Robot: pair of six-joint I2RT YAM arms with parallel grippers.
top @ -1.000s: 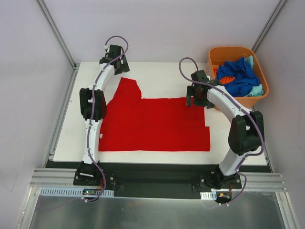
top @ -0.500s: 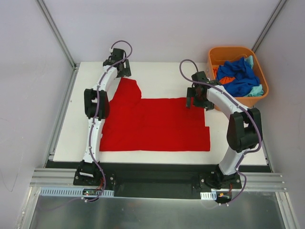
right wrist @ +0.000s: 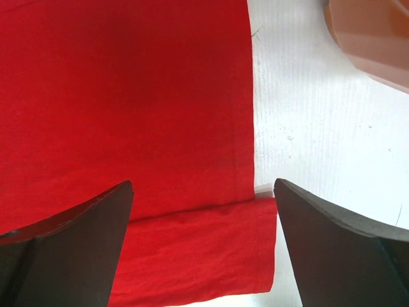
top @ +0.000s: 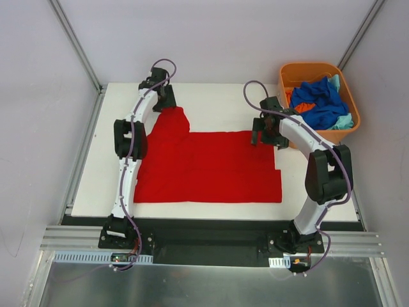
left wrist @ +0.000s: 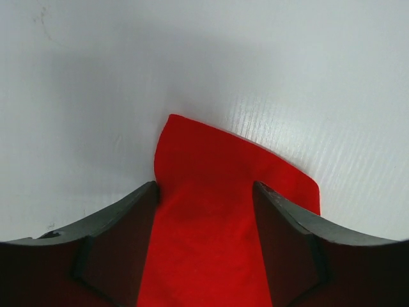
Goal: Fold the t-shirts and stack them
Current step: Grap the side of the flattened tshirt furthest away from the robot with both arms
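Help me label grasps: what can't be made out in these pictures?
Left wrist: whether the left gripper pinches the red shirt; its fingers hide the contact.
Top: how many shirts lie in the tub; the heap overlaps itself.
Right wrist: most of the tub, cut off by the corner.

Soft, even light falls from overhead, so the white counter (top: 217,102) looks bright without harsh glare. Shadows around the red t-shirt (top: 211,166) are faint and blurred at their edges. In the left wrist view, grey shade pools on the counter just beyond the shirt's tip, and the left claw (left wrist: 204,188) is dark and soft-edged. The right claw (right wrist: 203,192) is blurred too, while the shirt's weave beyond it is sharp.
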